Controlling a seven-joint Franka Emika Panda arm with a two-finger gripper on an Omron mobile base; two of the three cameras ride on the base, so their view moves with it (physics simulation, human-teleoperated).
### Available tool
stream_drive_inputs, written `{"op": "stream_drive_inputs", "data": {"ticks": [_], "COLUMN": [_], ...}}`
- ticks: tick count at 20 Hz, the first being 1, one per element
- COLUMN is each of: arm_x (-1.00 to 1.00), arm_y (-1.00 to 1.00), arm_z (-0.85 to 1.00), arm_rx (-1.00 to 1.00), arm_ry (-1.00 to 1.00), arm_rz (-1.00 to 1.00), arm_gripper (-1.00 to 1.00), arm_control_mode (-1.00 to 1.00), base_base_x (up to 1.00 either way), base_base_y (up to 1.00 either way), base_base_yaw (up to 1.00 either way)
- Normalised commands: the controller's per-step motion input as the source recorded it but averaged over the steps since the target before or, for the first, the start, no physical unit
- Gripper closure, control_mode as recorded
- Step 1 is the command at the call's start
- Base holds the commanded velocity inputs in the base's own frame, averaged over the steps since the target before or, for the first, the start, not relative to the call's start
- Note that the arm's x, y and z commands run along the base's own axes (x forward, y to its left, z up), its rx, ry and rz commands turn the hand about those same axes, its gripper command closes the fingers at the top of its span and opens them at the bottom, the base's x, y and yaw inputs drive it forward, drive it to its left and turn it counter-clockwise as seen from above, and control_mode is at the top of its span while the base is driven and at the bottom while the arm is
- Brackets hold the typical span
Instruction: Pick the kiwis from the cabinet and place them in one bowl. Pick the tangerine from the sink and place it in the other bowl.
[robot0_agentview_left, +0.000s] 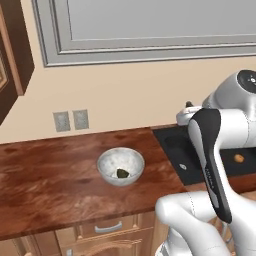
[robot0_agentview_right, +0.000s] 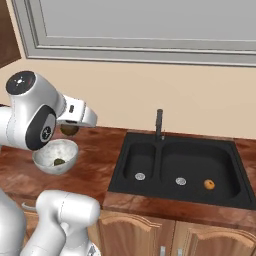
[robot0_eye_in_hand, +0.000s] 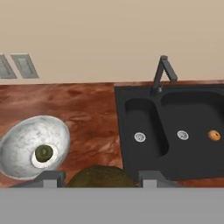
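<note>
I've got the second kiwi (robot0_eye_in_hand: 100, 176) pinched in the gripper (robot0_eye_in_hand: 99, 178) above the counter (robot0_agentview_left: 50, 170), just beside the bowl (robot0_agentview_left: 120, 166) that holds the first kiwi (robot0_agentview_left: 122, 173) — next I'd carry it over the bowl and release.

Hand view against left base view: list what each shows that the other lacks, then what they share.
Hand view alone: the second kiwi gripped between the gripper fingers, the faucet, the right sink drain. Left base view alone: the cabinet door, the window frame, a drawer front. Shared: the bowl holding one kiwi, the tangerine in the sink, two wall outlets.
</note>
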Motion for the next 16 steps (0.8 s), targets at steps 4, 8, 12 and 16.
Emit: {"op": "stream_drive_inputs", "data": {"ticks": [4,8,12,16], "arm_x": [0.0,0.11,0.4,0.17], "arm_y": [0.0,0.01,0.21,0.23], "arm_z": [0.0,0.0,0.0,-0.02], "arm_rx": [0.0,0.0,0.0,0.04], "arm_ry": [0.0,0.0,0.09,0.23], "arm_rz": [0.0,0.0,0.0,0.0], "arm_gripper": [1.0,1.0,1.0,1.0], "arm_control_mode": [1.0,-1.0,-1.0,-1.0], "base_base_x": [0.43,0.38,0.0,0.0], "base_base_y": [0.0,0.0,0.0,0.0], "base_base_yaw": [0.06,0.0,0.0,0.0]}}
